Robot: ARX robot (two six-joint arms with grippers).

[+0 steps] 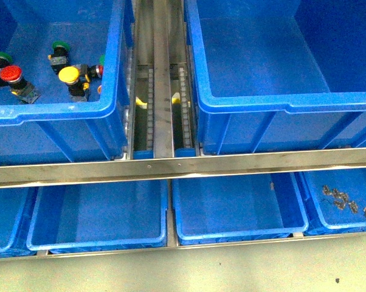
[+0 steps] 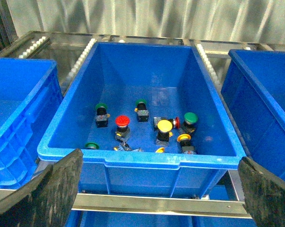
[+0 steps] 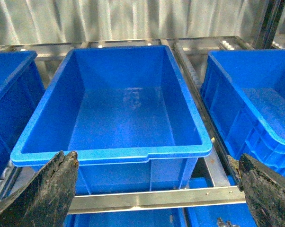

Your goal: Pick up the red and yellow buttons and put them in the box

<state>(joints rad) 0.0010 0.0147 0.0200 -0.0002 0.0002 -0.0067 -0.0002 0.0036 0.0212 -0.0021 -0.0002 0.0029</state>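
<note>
A stainless-steel roller rack (image 1: 171, 165) carried two deep blue crates side by side on its upper level, the left crate (image 1: 49, 112) and right crate (image 1: 286, 103) separated by a central rail (image 1: 160, 79). Four shallower blue trays (image 1: 98, 246) sat below.

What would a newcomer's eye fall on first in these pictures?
The bright caps stand out against all the blue: a red button and a yellow button lie among green buttons on the floor of the left crate. Beside it, the right crate is empty. Small metal parts lie in a tray below it.
</note>
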